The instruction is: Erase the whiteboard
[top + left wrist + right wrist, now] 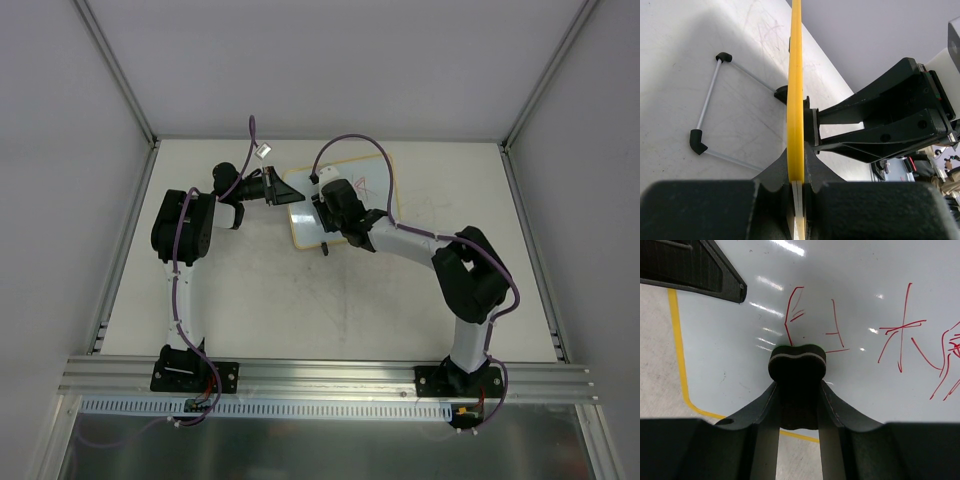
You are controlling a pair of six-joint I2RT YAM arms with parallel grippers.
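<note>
The whiteboard [305,228] lies at the table's back middle, white with a yellow rim and red pen marks [902,335]. My left gripper [278,188] is shut on the board's left edge. In the left wrist view the rim [796,90] stands edge-on between its jaws [797,171]. My right gripper [326,207] is shut on the black bone-shaped eraser [798,365]. The eraser's end rests on the board face [860,285] just below some red strokes, near the board's left part. Part of the board is hidden under the right wrist.
A wire stand of white rods with black corner pieces [707,115] sits under the board on the table side. The left gripper's finger [695,265] shows at the board's edge. Metal frame rails [330,375] run along the near edge, and grey walls stand on three sides.
</note>
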